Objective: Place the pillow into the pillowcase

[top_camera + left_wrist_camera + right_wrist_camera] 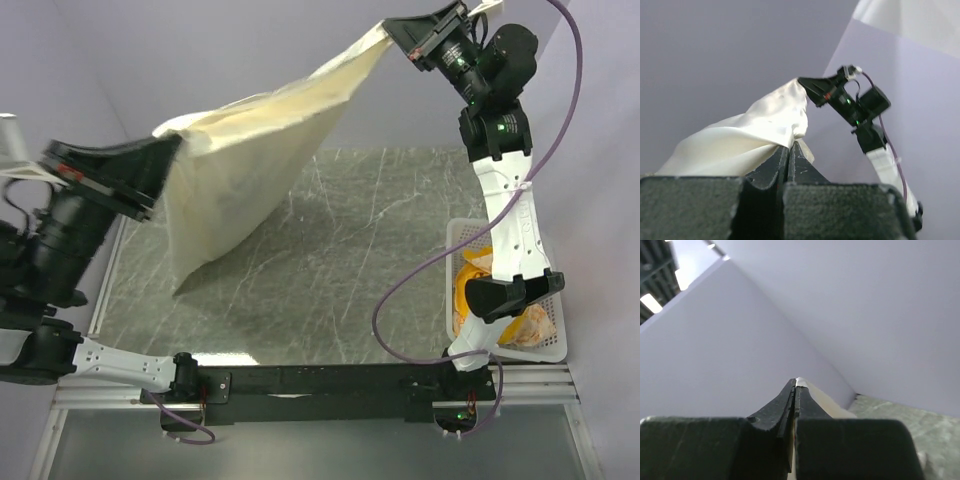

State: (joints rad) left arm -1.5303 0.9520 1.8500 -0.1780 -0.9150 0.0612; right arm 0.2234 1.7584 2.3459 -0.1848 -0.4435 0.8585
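The plain cream pillowcase [250,180] hangs in the air over the table, stretched between both grippers, its lower corner near the tabletop at the left. My left gripper [175,145] is shut on its left upper edge; the left wrist view shows the jaws [790,145] pinching the cream fabric [740,140]. My right gripper [392,30] is shut on the far upper corner, high at the back; it also shows in the left wrist view [807,85]. In the right wrist view the jaws [795,382] clamp a thin strip of cream cloth [825,402]. The printed pillow does not show.
A grey marbled tabletop [380,260] lies below the hanging cloth. A white plastic basket [555,345] holding orange and yellow items [468,290] stands at the right edge, behind the right arm. Plain grey walls close the back and sides.
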